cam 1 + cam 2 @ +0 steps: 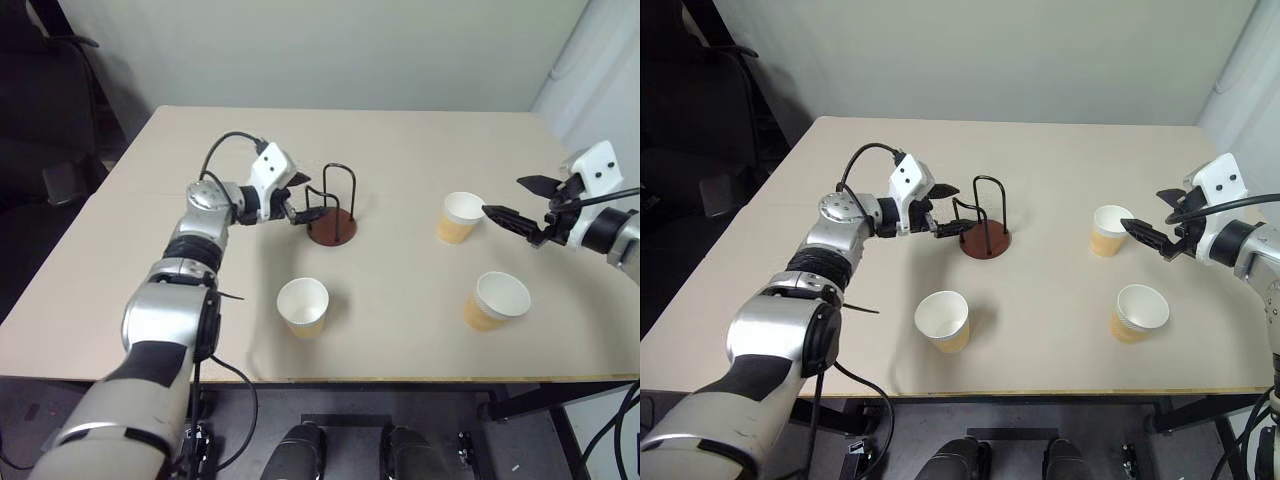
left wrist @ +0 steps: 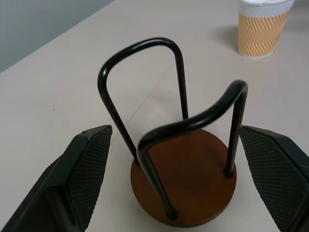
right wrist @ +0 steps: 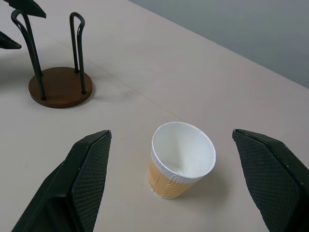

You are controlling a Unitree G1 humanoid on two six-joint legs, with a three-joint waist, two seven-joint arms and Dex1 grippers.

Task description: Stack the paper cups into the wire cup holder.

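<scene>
Approach step was underway: both grippers [image 1: 300, 198] [image 1: 518, 200] gaped, empty; right faced the cup [image 1: 460, 217] at three o'clock of the holder [image 1: 331, 225], left needing closure next.

Your left arm [image 1: 190, 260]: silver-grey segments, black joints, looped black cable. Both wrists: white housings, two dark dots each. Jaws: black, cross-hatched pads.

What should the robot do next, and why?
Probably ease the open left pincer forward around the holder's near wire loop and close: it stands upright, lined up between the fingers, untouched. The wire cup holder holds no cup.
</scene>
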